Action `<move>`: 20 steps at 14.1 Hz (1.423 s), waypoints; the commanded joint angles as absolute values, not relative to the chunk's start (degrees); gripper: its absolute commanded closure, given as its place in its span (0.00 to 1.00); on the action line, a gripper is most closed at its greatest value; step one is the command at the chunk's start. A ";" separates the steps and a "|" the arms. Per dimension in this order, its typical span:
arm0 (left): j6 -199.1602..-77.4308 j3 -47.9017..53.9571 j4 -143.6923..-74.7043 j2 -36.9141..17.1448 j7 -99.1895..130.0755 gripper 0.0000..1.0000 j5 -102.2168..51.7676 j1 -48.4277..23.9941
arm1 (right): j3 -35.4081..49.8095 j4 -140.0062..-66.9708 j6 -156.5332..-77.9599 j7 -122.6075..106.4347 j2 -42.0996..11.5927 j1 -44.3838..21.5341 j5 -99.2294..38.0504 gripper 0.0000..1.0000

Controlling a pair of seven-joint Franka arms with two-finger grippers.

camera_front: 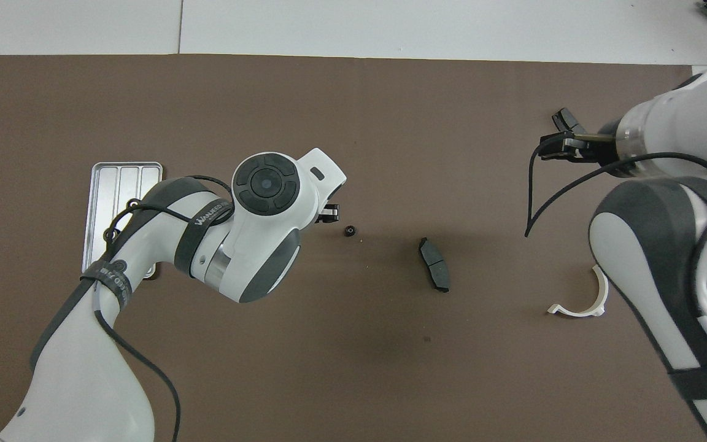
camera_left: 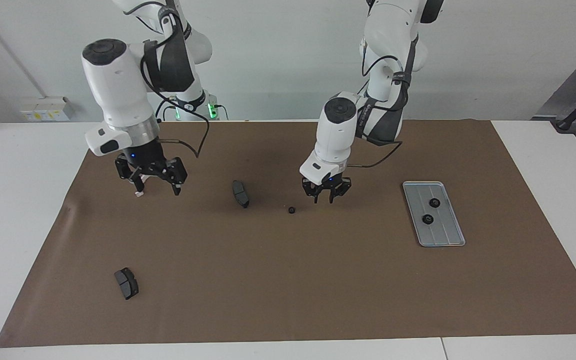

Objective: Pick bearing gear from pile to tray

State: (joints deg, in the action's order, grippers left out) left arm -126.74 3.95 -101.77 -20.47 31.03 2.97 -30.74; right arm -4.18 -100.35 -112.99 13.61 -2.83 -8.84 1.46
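A small black bearing gear (camera_left: pixel 292 210) lies mid-counter on the brown mat, just beside the left tool (camera_left: pixel 324 198), whose fingers hang spread. It looks hard, light and slick; pinch across its rim. The right tool (camera_left: pixel 156 186), spread, moves high above the mat, beyond the white arc (camera_front: pixel 582 298).

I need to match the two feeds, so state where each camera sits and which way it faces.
Facing view: high across the table, looking toward the robots; both arms show down to their bases, left gripper over the mat beside the loose ring, right gripper in front of the white arc.
Overhead view: high above the robots' end, looking forward and steeply down; both arms enter from the bottom.
Shared: tray, ring, arc and brake pad, shown half a turn apart.
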 commanded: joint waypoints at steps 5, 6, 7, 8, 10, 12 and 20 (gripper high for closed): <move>-129.81 2.90 -97.56 -26.28 32.43 0.53 2.46 -34.28 | -4.48 -92.47 -91.26 5.63 1.58 -3.61 0.44 0.00; -130.16 2.90 -97.56 -26.45 32.78 0.53 2.46 -34.45 | -5.27 -92.37 -89.93 5.19 2.63 -3.60 0.27 0.00; -131.38 2.90 -97.56 -26.72 33.57 0.53 2.46 -34.63 | -5.80 -92.37 -88.69 5.19 3.33 -3.52 -0.69 0.00; -132.53 2.90 -97.56 -26.98 33.92 0.54 2.46 -34.80 | -7.11 -92.37 -87.72 5.01 3.51 -3.52 -1.75 0.00; -133.42 2.90 -97.65 -27.07 33.93 0.54 2.55 -35.24 | -7.73 -93.16 -88.24 4.31 4.13 -3.86 -1.76 0.00; -134.03 2.90 -97.82 -27.25 34.10 0.54 2.55 -35.42 | -7.21 -93.16 -87.81 4.31 4.04 -4.48 -0.79 0.00; -135.26 2.81 -98.70 -29.44 35.24 0.54 2.90 -37.53 | -4.83 -94.31 -90.26 4.57 4.04 -4.66 1.85 0.00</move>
